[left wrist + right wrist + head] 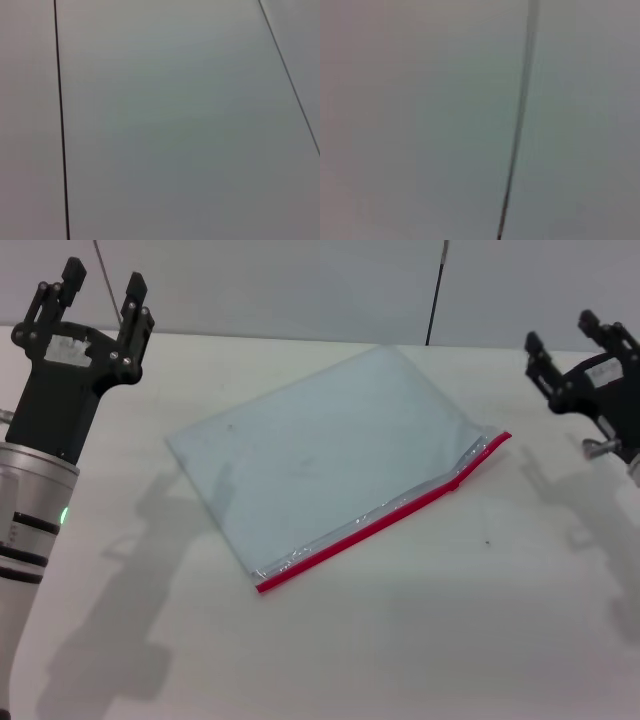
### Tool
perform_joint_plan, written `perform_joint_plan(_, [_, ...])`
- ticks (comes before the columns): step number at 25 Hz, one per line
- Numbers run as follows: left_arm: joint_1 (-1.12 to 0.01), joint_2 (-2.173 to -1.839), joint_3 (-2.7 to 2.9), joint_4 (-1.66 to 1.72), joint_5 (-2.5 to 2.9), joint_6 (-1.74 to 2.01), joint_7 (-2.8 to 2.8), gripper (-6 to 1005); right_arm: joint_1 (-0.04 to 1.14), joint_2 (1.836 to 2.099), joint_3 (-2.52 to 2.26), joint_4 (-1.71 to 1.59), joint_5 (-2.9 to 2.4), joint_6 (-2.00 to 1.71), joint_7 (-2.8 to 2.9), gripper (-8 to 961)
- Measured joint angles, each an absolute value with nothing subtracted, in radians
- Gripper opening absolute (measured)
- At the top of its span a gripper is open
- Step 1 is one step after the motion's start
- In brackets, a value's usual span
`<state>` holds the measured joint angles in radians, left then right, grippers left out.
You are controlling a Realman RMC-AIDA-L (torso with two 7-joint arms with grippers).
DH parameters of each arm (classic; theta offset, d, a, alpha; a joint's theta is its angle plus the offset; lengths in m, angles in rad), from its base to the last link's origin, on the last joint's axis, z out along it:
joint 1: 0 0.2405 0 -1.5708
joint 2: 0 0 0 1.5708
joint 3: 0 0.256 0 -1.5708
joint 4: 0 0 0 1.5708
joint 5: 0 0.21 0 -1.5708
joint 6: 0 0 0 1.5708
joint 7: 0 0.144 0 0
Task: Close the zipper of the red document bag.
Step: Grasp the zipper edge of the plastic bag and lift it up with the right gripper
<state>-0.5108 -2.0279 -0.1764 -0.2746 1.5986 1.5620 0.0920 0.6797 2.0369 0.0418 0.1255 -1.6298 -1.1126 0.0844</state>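
The red document bag [320,455] is lying flat on the white counter [430,630], filling the centre of the head view and turned at an angle, so that one corner is pointing toward the top of the frame and another toward the left. It is a large rectangular pouch of translucent pale blue-grey plastic, and whether anything is inside it cannot be told. The zipper [385,523] is running along the edge facing the lower right of the frame: a thin bright red strip from the lower centre up to the right of centre, with a silvery clear band just beside it on the bag's side. Near its upper right end the strip is kinking slightly and the band is looking a little rumpled (the slider itself cannot be made out).

The left end effector [100,288] is hanging in the upper left of the head view, well apart from the bag, its two black fingers standing spread with a clear gap between them. The right end effector [565,335] is sitting at the right edge, also clear of the bag, its fingers likewise parted.

Both wrist views are showing only pale flat surface crossed by thin dark lines.
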Motion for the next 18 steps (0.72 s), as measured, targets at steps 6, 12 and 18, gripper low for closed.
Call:
perform_joint_plan(6, [-0.511,-2.028,-0.176,-0.273,1.598,1.561,0.092,601,0.662,2.043,-0.012,0.164,-1.626,-1.086,-0.451,670])
perform_joint_plan(12, [-0.510,-2.027,-0.176,-0.264,1.596,1.561,0.092,601,0.611,2.043,-0.017,0.214,-1.627,-1.119,-0.811,669])
perform_joint_plan(18, [-0.510,-2.026,-0.177,-0.262,1.598,1.562,0.092,601,0.590,2.044,-0.016,0.286,-1.623,-1.104,-1.184,669])
